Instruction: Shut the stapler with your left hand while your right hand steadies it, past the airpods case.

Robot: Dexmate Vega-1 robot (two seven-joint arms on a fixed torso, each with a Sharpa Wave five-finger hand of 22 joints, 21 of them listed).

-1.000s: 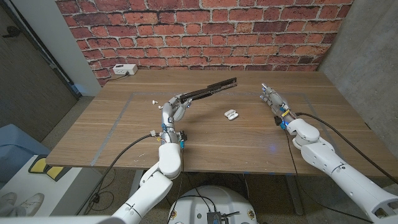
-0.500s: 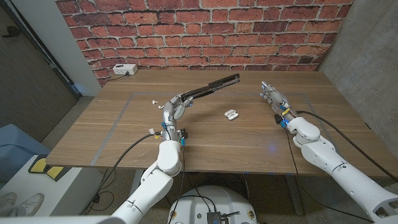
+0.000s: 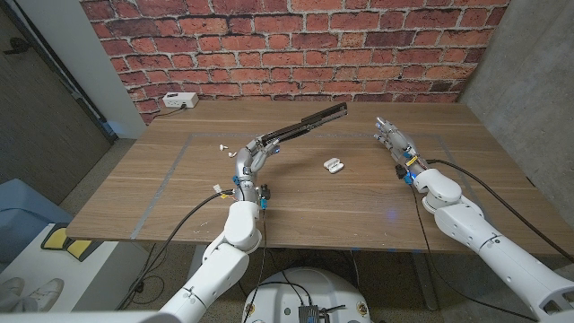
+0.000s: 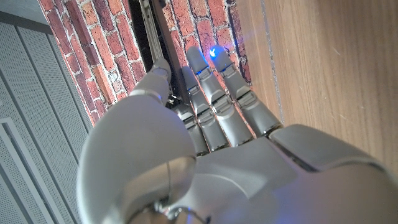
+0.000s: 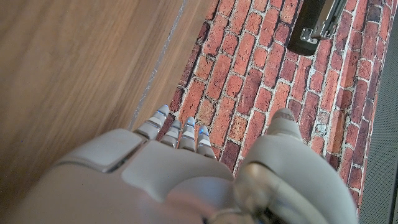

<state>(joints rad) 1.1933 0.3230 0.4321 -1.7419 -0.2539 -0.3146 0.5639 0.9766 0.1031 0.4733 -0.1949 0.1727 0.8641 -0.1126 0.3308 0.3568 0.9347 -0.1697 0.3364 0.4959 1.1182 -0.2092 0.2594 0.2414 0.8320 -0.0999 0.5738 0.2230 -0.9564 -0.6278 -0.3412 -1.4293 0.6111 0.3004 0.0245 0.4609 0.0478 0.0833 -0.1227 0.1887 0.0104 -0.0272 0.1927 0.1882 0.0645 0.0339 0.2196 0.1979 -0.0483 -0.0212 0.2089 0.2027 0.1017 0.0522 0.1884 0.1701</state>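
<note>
Left hand grips one end of the long black stapler and holds it up off the tabletop, with the far end tilted upward and pointing toward the brick wall. Seen from the left wrist, the fingers reach up along the dark bar of the stapler, the thumb lying against its side. Whether the stapler's two arms are closed together cannot be told from the head view.

Right hand is held well apart from the stapler, above the right part of the tabletop, with its fingers stretched forward and nothing in it (the right wrist view shows the fingertips close together and straight, with the thumb set apart). In that same view the tip of the stapler shows against the bricks, clear of the hand.

Between the two hands, on the wood, lies the small white airpods case, just below the raised stapler and nearer to the right hand's side. A little white object lies beside the left hand. At the tabletop's far left corner, against the wall, sits a white box.
</note>
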